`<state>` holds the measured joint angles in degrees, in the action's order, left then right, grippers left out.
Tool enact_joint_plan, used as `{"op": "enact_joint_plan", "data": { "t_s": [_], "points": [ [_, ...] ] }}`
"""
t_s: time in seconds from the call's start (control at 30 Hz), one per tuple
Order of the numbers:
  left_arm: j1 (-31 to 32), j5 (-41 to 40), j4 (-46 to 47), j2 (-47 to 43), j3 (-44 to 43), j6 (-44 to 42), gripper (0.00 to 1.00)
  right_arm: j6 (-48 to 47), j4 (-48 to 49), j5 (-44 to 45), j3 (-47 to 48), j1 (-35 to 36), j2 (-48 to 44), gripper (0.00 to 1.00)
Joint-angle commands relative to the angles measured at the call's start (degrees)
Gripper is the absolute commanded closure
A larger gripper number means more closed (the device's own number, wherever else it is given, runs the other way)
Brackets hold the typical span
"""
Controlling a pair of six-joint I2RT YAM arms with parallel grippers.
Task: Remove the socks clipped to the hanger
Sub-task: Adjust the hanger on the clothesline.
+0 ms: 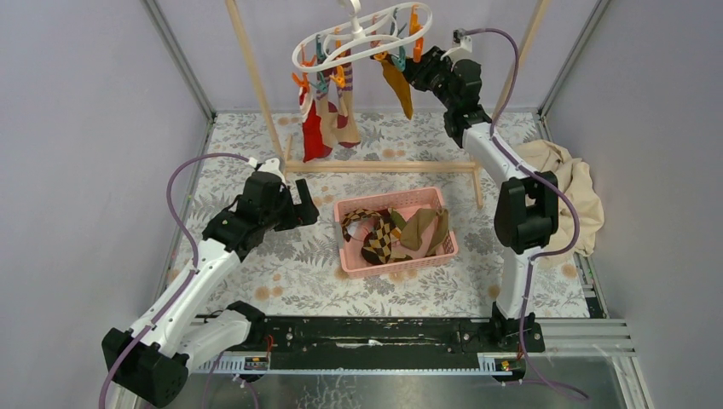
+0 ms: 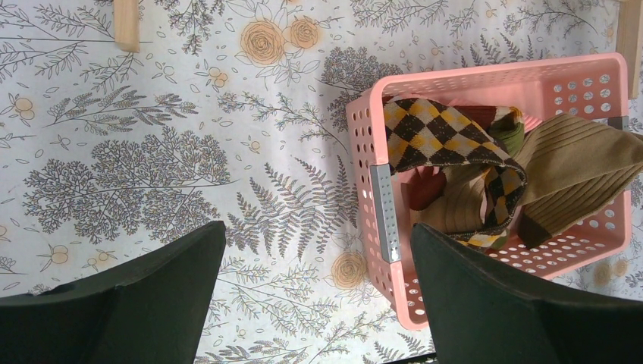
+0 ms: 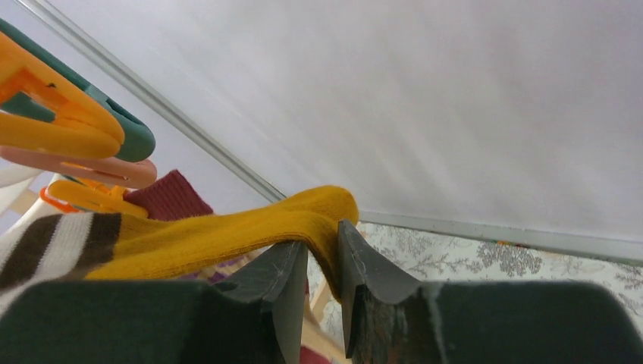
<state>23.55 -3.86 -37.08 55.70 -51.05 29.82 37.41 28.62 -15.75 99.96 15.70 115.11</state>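
Note:
The white hanger point(image 1: 362, 38) hangs at the back with orange, teal and pink clips point(image 3: 53, 125). A red patterned sock point(image 1: 314, 132) and a striped one point(image 1: 343, 115) dangle from its left side. On the right hangs a mustard yellow sock point(image 1: 397, 85), and my right gripper point(image 1: 411, 68) is raised beside it. In the right wrist view that gripper point(image 3: 322, 243) is shut on a fold of the mustard sock point(image 3: 227, 231). My left gripper point(image 1: 304, 209) hovers low and open with nothing between its fingers, just left of the pink basket point(image 1: 349, 256), as the left wrist view shows point(image 2: 317, 227).
The pink basket point(image 2: 364, 152) holds an argyle sock point(image 2: 440, 136) and brown socks point(image 2: 576, 167). The wooden rack's low crossbar point(image 1: 384, 166) runs behind it, with uprights on both sides. A beige cloth point(image 1: 567, 183) is heaped at the right edge.

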Motion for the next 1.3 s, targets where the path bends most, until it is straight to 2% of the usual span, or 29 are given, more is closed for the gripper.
{"op": "enact_joint_plan", "data": {
  "t_s": [0.0, 0.33, 0.6, 0.9, 1.07, 1.17, 1.27],
  "points": [
    [-0.52, -0.59, 2.13, -0.43, -1.17, -1.02, 0.01, 2.3, -0.58, -0.41, 8.15, -1.29, 3.08, 0.72],
    [-0.52, -0.9, 2.02, -0.61, -0.83, -1.08, 0.01, 4.96, -4.61, -1.99, 20.23, -2.67, 10.18, 0.72],
    [-0.55, -0.98, 2.39, -0.57, -1.41, -1.0, 0.01, 7.76, -6.57, -4.72, 25.78, -2.61, 14.09, 0.72],
    [-0.52, -0.49, 3.26, 0.21, -2.49, -1.2, 0.01, 9.42, -3.79, -7.52, 15.66, -2.5, 9.5, 0.7],
    [-0.52, -1.18, 7.47, 0.28, -1.26, -1.66, 0.01, 9.96, -1.62, -8.91, 7.97, -2.52, 5.11, 0.68],
    [-0.55, -0.83, 11.59, 0.39, -0.22, -1.07, 0.01, 9.95, -1.51, -9.44, 4.98, -2.52, 2.81, 0.63],
    [-0.5, -0.52, 12.98, 1.25, -0.64, -0.95, 0.01, 9.44, -2.21, -9.89, 2.94, -2.52, 0.67, 0.54]
  ]
}}
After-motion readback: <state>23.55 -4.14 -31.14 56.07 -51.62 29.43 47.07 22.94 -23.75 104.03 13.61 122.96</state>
